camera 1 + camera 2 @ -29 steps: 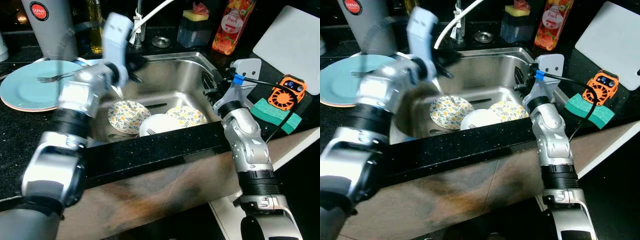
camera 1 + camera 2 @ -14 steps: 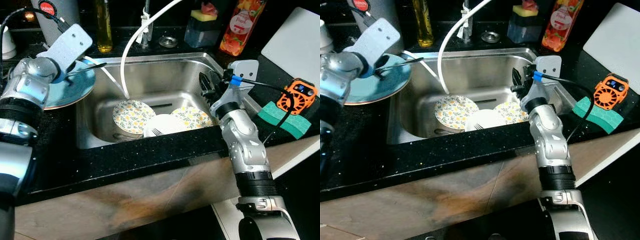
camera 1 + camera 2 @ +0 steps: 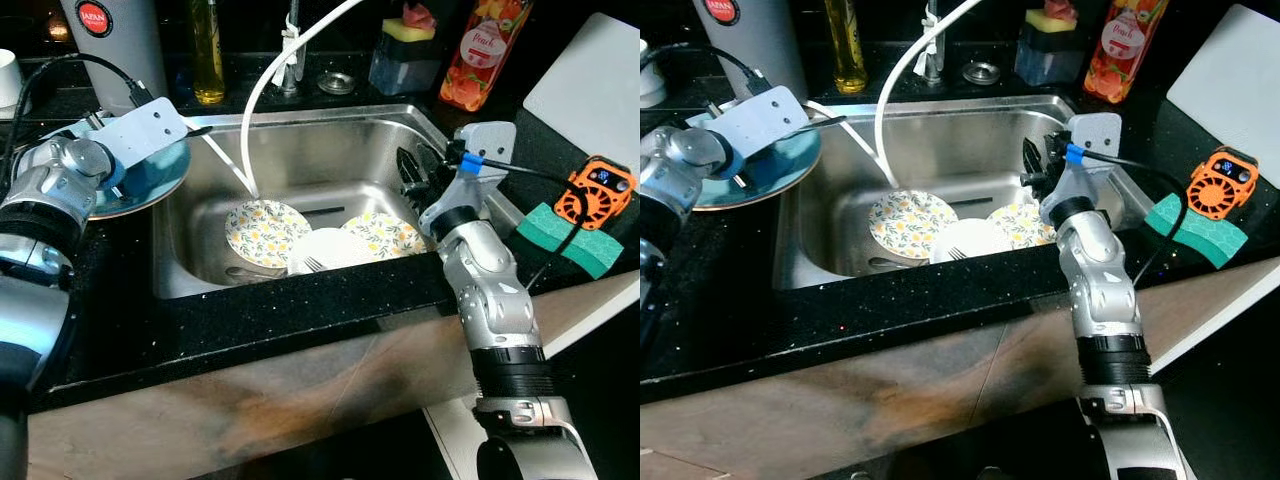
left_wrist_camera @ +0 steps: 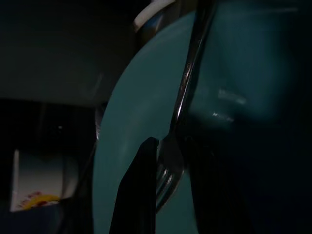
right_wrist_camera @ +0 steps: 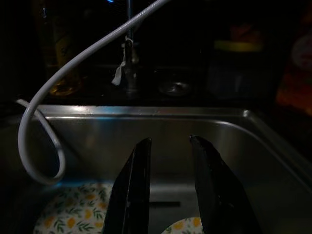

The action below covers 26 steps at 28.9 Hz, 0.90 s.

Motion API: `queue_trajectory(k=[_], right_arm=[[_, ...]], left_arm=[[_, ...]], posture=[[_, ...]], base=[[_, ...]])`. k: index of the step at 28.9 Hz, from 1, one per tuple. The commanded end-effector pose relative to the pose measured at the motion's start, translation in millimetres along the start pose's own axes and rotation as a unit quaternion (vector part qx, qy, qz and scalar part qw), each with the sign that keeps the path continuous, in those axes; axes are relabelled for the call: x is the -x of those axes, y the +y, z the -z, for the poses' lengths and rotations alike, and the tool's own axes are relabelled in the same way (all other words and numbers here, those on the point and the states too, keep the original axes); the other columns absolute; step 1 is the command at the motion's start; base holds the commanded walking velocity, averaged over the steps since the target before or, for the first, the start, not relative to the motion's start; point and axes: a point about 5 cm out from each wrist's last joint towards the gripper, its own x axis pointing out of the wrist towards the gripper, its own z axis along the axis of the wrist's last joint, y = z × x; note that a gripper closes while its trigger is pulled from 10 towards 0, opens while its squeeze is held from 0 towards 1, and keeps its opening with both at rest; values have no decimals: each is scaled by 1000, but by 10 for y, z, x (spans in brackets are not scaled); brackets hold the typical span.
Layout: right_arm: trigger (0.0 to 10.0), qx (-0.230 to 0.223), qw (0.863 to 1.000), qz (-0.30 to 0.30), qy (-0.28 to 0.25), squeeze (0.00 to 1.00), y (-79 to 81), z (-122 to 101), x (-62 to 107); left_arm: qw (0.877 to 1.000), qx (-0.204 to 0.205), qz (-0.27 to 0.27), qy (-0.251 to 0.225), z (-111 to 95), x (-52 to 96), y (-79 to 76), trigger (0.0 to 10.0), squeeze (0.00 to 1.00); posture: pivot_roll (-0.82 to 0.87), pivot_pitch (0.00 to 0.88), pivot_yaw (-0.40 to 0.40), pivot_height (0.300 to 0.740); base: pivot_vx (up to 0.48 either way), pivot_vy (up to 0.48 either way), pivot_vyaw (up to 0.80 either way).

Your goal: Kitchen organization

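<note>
Left pincer (image 4: 168, 190) has swung off the sink in the last second and now sits low over the blue plate (image 3: 160, 175), fingers open around a fork (image 4: 183, 105), tines on the plate face. Reads as fork not yet gripped, pick-up pending. Right pincer (image 5: 168, 195) unchanged: fingers apart, empty, parked at the sink (image 3: 330, 150) right rim, aimed in. Below and ahead of it: two floral plates (image 3: 262, 228) and a white bowl (image 3: 330, 250), uncleared.
</note>
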Motion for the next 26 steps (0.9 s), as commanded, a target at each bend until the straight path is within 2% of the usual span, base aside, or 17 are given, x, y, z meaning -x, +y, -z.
queue_trajectory(k=[1, 13, 14, 16, 17, 18, 19, 22, 26], right_arm=[[10000, -2, 1000, 4, 7, 0, -11, 20, 41], [10000, -4, 1000, 20, 6, 0, -11, -33, 199], [10000, -4, 1000, 21, 7, 0, -12, -39, 211], [10000, -3, 1000, 22, 9, 0, -13, -44, 232], [10000, -2, 1000, 22, 10, 0, -13, -45, 239], [10000, -2, 1000, 23, 12, 0, -12, -44, 253], [10000, -1, 1000, 23, 14, 0, -12, -40, 256], [10000, 0, 1000, 23, 18, 0, -19, -30, 264], [10000, 0, 1000, 24, 20, 0, -35, -35, 244]], left_arm=[[1000, -17, 3, -6, -70, -25, -36, 10000, 0], [999, -36, -10, -4, -145, -59, -57, 10000, 0], [999, -39, -11, 1, -133, -70, -87, 9569, 0], [999, -42, -14, 8, -108, -88, -137, 4706, 0], [999, -44, -16, 11, -96, -94, -156, 4706, 0], [999, -45, -20, 16, -71, -101, -182, 3294, 0], [998, -49, -23, 17, -59, -105, -195, 0, 0], [997, -58, -37, 26, 16, -107, -218, 0, 0], [998, -50, -38, 24, 43, -97, -201, 0, 0]], posture=[[92, 165, -18, 740], [64, 254, 17, 740], [60, 264, 18, 740], [55, 273, 17, 740], [55, 273, 17, 740], [53, 275, 16, 740], [53, 275, 16, 740], [50, 269, 8, 740], [63, 251, 1, 740]], base=[[0, 0, 0], [0, 0, 0], [0, 0, 0], [0, 0, 0], [0, 0, 0], [0, 0, 0], [0, 0, 0], [0, 0, 0], [0, 0, 0]])
